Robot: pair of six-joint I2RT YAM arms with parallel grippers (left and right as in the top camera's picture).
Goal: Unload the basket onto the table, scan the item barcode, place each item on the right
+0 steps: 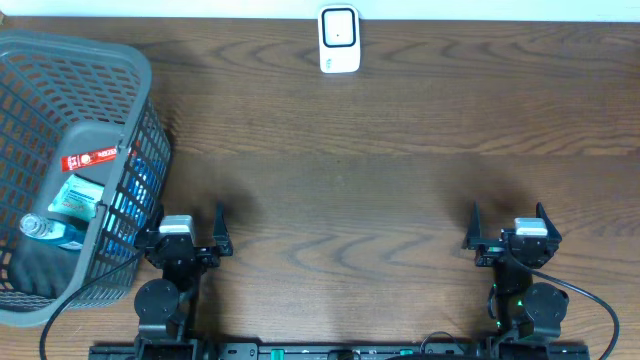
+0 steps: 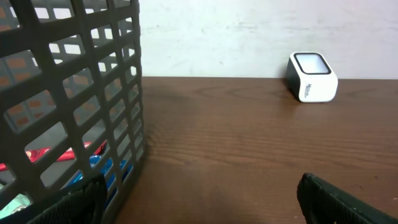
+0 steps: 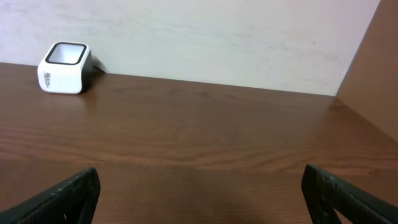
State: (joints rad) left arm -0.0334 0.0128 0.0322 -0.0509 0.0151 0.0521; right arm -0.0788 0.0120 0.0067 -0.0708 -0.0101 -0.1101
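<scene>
Scanner [image 1: 339,40], a small white box with a dark window, stands at 12 o'clock on the tabletop [image 1: 350,180], close to the far edge by the wall. The items to be read lie in a grey mesh basket [image 1: 150,80] at 9 o'clock: a red-labelled packet [image 1: 92,157], a teal packet [image 1: 78,197] and a clear bottle [image 1: 42,229].

The left arm [image 1: 168,275] sits low at 7 o'clock and the right arm [image 1: 528,280] at 5 o'clock. Both point toward 12 with jaws spread wide and holding nothing. Their dark fingers [image 3: 62,196] show only at the bottom corners of each wrist view.

Bare brown wood runs from both arms up to the scanner, and the middle and the 3 o'clock side lie open. The basket's wall stands just beside the left arm's outer finger; whether they touch I cannot tell. Its mesh fills the 9 o'clock part of the left wrist view, with the scanner seen past it toward 1 o'clock.
</scene>
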